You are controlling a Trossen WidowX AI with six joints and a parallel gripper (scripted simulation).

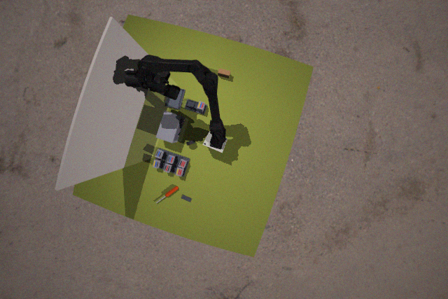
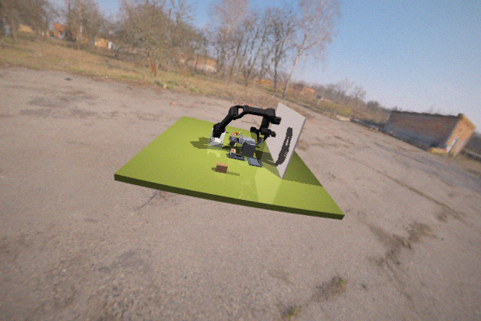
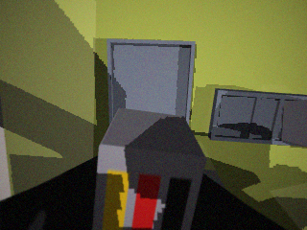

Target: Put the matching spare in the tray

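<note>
My gripper (image 3: 145,166) is shut on a grey spare unit (image 3: 144,165) with yellow, red and black stripes on its face. The spare hangs above the table, overlapping the near end of the empty grey tray (image 3: 144,72) (image 1: 176,100) (image 2: 254,162) in the wrist view. The small slotted rack (image 3: 213,115) (image 1: 190,104) lies right of the tray. It holds another spare (image 1: 201,106) (image 2: 232,152) with yellow, blue and red stripes. A large grey box (image 1: 168,131) (image 2: 248,149) stands beside them. I cannot make out the mounted unit's back or its code.
A rack of several striped units (image 1: 171,159) lies beyond the box. A tall pale board (image 1: 97,107) (image 2: 287,127) stands along one side. A brown block (image 1: 224,73) (image 2: 222,168), an orange-handled screwdriver (image 1: 172,191) and a flat dark piece (image 1: 186,197) lie on the green table.
</note>
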